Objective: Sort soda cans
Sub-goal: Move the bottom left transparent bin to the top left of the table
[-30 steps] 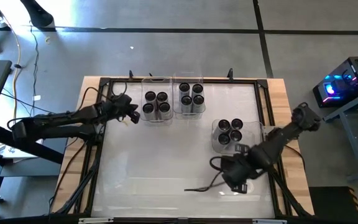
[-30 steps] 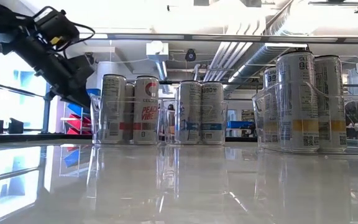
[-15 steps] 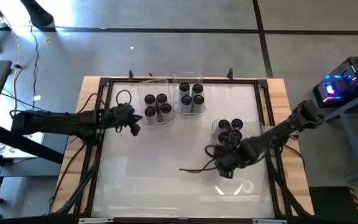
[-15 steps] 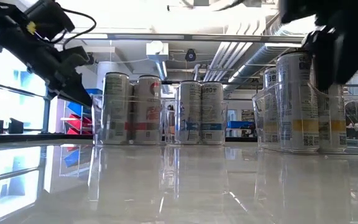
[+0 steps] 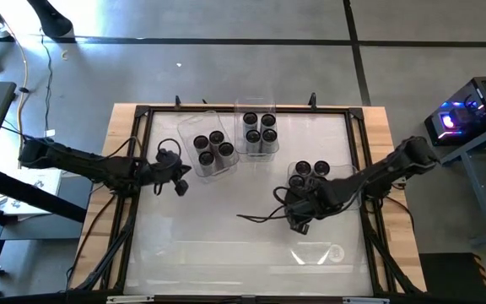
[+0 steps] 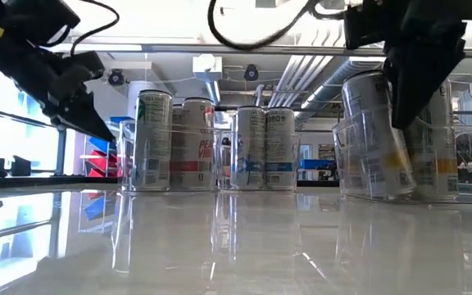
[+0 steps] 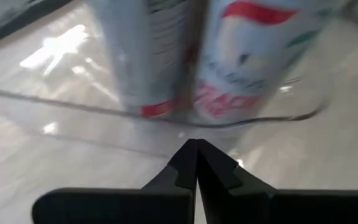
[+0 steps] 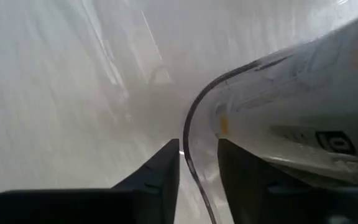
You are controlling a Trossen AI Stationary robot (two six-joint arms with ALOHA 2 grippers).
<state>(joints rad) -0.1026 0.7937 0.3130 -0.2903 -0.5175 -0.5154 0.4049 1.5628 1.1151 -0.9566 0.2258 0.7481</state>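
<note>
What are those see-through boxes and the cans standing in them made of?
The boxes look like clear, glossy hard plastic: you see the cans straight through the walls, and the rim catches light. The cans look like thin metal, probably aluminium, with printed, slightly shiny sides and, from above, dark tops with silvery rims.

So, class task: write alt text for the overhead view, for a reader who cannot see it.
Seen from above, three clear trays of four soda cans each sit on a white table: left tray, middle tray, right tray. The left end effector touches the left tray; the right end effector is closing on the right tray's corner.
</note>
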